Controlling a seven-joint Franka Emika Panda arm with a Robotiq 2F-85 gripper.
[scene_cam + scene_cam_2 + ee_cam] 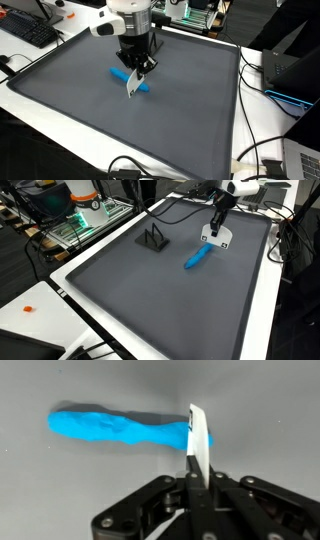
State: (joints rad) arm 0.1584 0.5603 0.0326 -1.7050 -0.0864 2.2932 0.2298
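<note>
Your tool (193,488) is clenched on a thin white blade (198,435), held upright and edge-down, apparently so its narrow edge can meet the blue lump (110,428). The lump lies flat on the grey mat (70,90), with the blade at one end of it; whether they touch is unclear.

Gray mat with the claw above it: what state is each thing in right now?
gripper: shut on the white flat piece
white flat piece: clamped on edge in the gripper, over one end of the blue piece; contact unclear
blue piece: lying flat on the gray mat, in one piece
black stand: upright on the mat, apart from the gripper
gray mat: spread flat
</note>
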